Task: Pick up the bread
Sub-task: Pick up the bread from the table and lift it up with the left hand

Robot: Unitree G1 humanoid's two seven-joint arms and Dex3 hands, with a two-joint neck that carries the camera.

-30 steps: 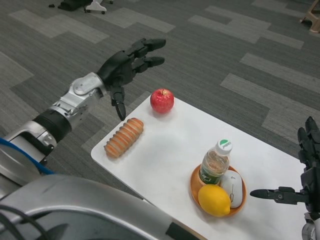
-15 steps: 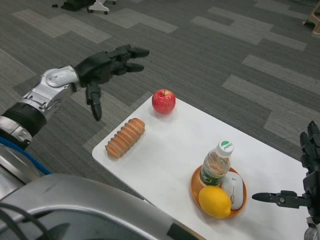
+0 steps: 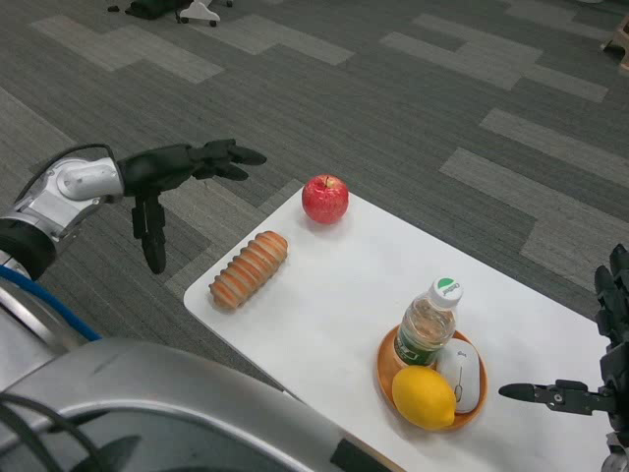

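Your bread lies near the table's left edge, untouched; your left hand hangs off that edge, fingers spread and empty, positioned to approach it sideways

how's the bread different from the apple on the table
The bread is long, ridged and orange-brown, lying on its side near the table's left corner; the apple is round, smooth, red, upright with its stem up, at the far corner. The bread is the longer of the two. Both rest bare on the white table, untouched by either robot hand.
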